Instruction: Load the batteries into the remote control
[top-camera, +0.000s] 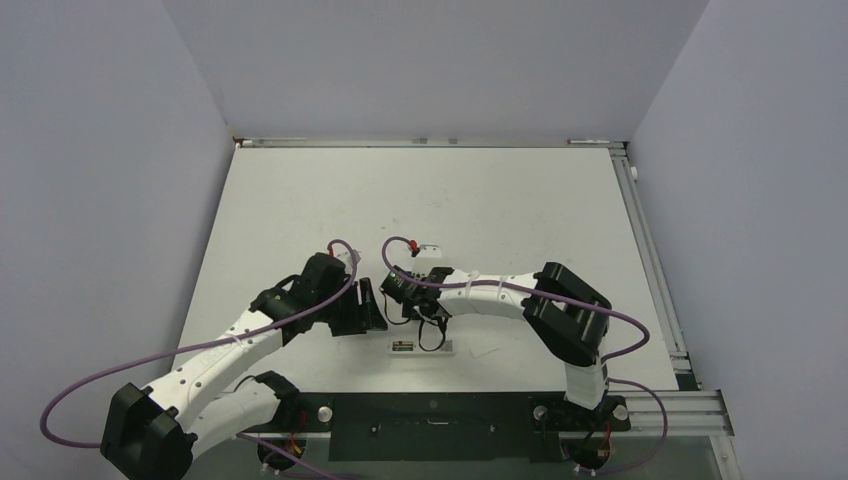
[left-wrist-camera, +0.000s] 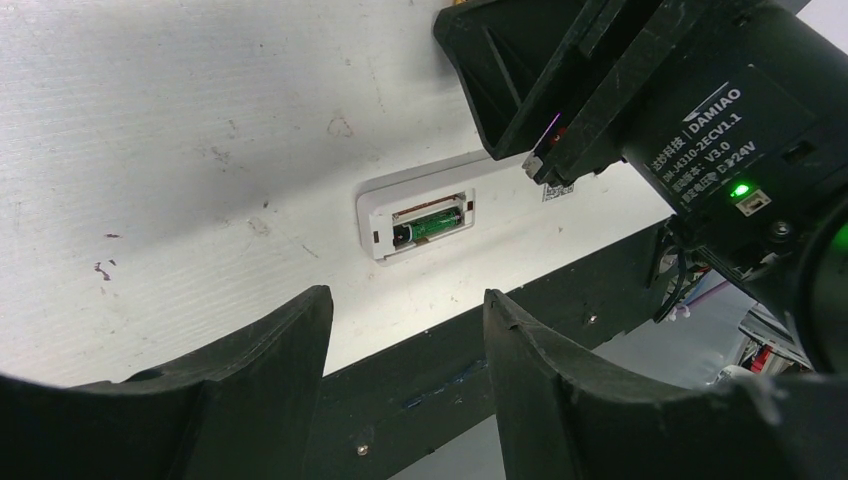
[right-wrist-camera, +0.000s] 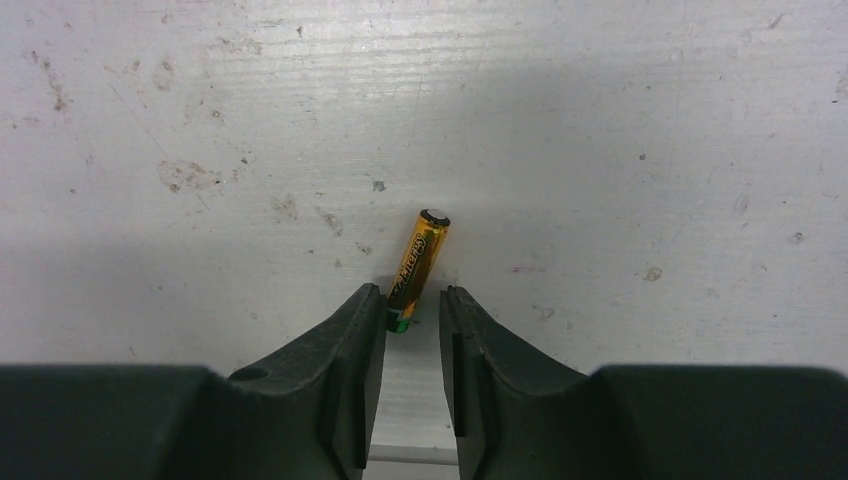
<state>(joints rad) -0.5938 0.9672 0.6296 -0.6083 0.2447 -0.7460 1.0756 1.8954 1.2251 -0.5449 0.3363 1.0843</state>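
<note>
The white remote control (top-camera: 421, 346) lies near the table's front edge with its recess up. In the left wrist view the remote (left-wrist-camera: 500, 225) holds a dark battery with a green label (left-wrist-camera: 431, 224) in the recess. The gold-orange battery (right-wrist-camera: 418, 258) lies on the table. Its green end sits between the tips of my right gripper (right-wrist-camera: 412, 292), against the left fingertip, with a gap to the other finger. My right gripper (top-camera: 402, 300) hovers just behind the remote. My left gripper (left-wrist-camera: 400, 320) is partly open and empty, left of the remote (top-camera: 370, 306).
A small white flat piece (top-camera: 432, 249) is fixed to the top of my right gripper. A black base plate (top-camera: 430, 418) runs along the front edge. Grey walls enclose the table on three sides. A metal rail (top-camera: 650, 260) lines the right edge.
</note>
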